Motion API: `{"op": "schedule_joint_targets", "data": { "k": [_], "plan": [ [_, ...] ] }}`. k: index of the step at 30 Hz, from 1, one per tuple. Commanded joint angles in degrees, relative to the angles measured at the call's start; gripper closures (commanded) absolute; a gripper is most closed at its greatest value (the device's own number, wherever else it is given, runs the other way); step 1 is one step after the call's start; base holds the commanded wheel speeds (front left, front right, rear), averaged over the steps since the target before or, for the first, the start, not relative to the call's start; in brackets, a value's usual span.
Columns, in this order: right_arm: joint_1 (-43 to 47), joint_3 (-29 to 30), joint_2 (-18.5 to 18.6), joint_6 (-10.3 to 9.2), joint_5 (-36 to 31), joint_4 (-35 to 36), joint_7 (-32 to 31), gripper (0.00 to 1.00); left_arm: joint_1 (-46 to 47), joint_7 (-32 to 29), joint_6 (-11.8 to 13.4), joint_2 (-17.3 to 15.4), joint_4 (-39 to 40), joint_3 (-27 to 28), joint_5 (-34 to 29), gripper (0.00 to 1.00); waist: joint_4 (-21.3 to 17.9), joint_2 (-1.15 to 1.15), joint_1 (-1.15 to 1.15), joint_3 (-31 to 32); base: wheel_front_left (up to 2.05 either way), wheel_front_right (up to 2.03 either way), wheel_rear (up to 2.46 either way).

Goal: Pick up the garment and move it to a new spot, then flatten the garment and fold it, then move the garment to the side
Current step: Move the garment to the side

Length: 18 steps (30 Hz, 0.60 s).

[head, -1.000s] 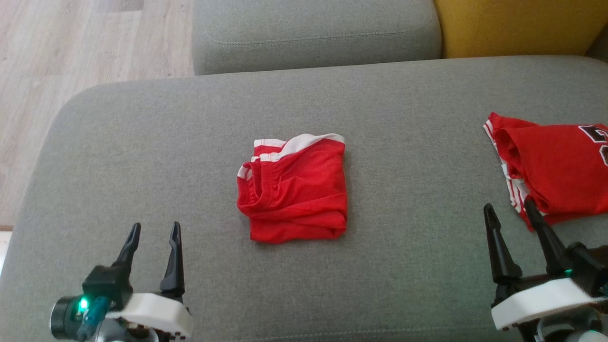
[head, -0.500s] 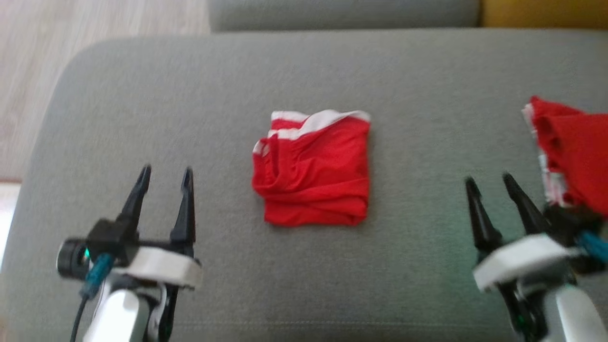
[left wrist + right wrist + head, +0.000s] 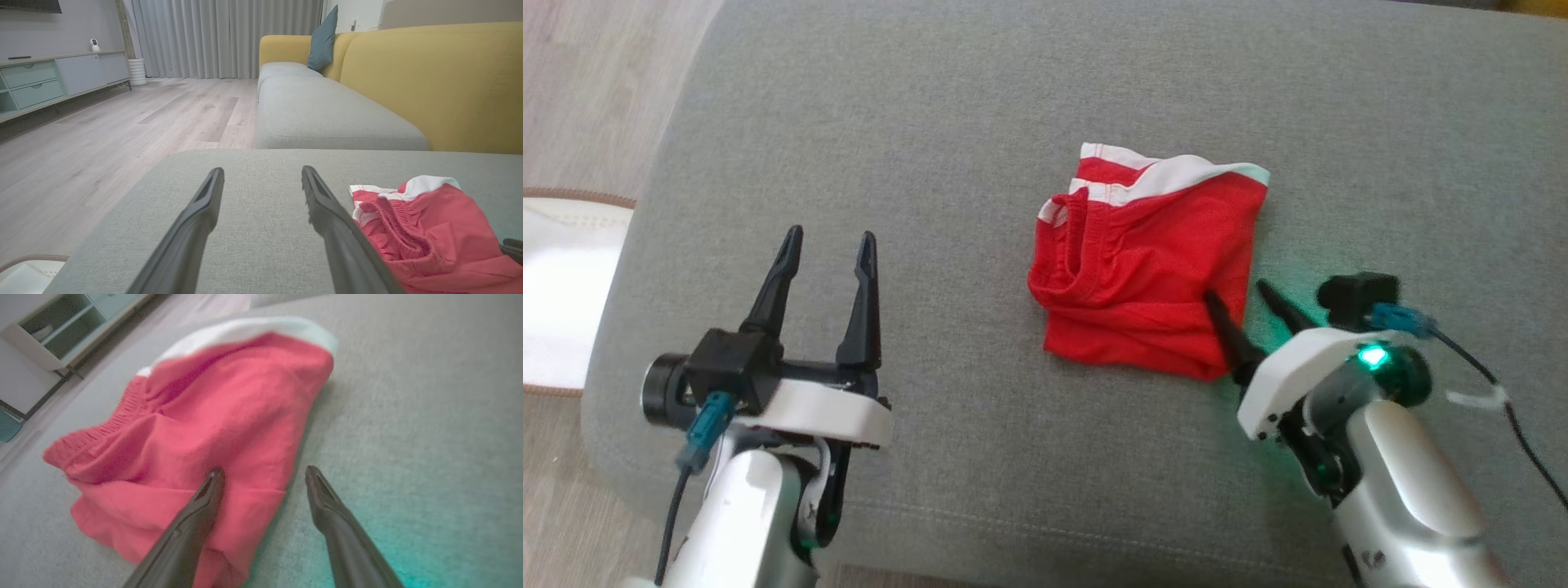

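I judge that the step in hand is to take hold of the garment (image 3: 1143, 278). It lies as a compact red bundle with a white band, near the middle of the grey cushion (image 3: 980, 106) and a little toward my right side. It looks already folded, so I think the grip must keep the layers together. To do this well, I want to bring the right gripper (image 3: 1235, 290) lower at the near right corner, so that one finger goes under all the layers and the other comes down on top, and only then close. If I pinch only the top layer, the fold will probably open when I lift. The cloth looks thin and loose, so I would lift slowly and keep low over the cushion.

The right gripper is spread wide and holds nothing. In the right wrist view one finger (image 3: 192, 522) is over the red cloth and the other is over the bare cushion, so the edge of the garment passes between them. I cannot tell whether the tip over the cloth touches it or only hovers just above. The left gripper (image 3: 830, 237) is also spread wide and empty. It hangs over the bare cushion, well apart from the garment, and touches nothing that I can see
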<state>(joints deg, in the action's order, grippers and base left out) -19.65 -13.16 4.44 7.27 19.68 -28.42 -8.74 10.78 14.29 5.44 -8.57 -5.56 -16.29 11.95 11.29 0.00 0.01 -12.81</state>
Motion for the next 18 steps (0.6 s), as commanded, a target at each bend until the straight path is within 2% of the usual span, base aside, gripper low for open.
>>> {"op": "schedule_joint_targets", "data": {
  "k": [1,5,6,7,8,14,18],
  "plan": [
    [-2.5,-1.9,-0.7,0.22,1.1,-0.9,-2.1,0.0,2.2,0.7,-0.5,-0.5,2.1,2.5,-0.7,0.0,0.3,0.0,-0.01,-0.1,0.0,0.0,0.0],
    [-4.4,-2.9,-1.0,0.22,2.6,-4.0,-5.5,0.0,2.0,0.7,-0.7,-0.2,2.2,3.1,-1.1,0.0,0.3,0.0,-0.01,0.0,0.0,0.0,0.0],
    [-4.9,-3.2,-1.1,0.22,3.0,-4.8,-6.7,0.24,1.9,0.7,-0.8,-0.1,2.2,3.3,-1.2,0.0,0.3,0.0,-0.01,0.0,0.0,0.0,0.0],
    [-5.3,-3.5,-1.1,0.22,3.1,-5.3,-7.9,0.71,1.7,0.7,-0.9,0.0,2.2,3.5,-1.3,0.0,0.2,0.0,-0.01,0.0,0.0,0.0,0.0],
    [-5.8,-3.7,-1.2,0.22,3.4,-5.5,-8.4,1.0,1.6,0.7,-1.0,0.0,2.2,3.7,-1.4,0.0,0.1,0.0,-0.01,0.0,0.0,0.0,0.0],
    [-7.1,-4.5,-0.8,0.22,2.2,-4.2,-8.8,1.0,0.9,0.7,-1.4,0.4,2.1,4.4,-2.2,0.0,-1.2,0.0,-0.01,0.3,0.0,0.0,0.0],
    [-4.9,-4.3,0.6,0.22,0.8,-1.2,-8.2,1.0,0.3,0.7,-1.8,0.5,2.4,4.8,-2.5,0.0,-3.5,0.0,-0.01,0.7,0.0,0.0,0.0]
  ]
}}
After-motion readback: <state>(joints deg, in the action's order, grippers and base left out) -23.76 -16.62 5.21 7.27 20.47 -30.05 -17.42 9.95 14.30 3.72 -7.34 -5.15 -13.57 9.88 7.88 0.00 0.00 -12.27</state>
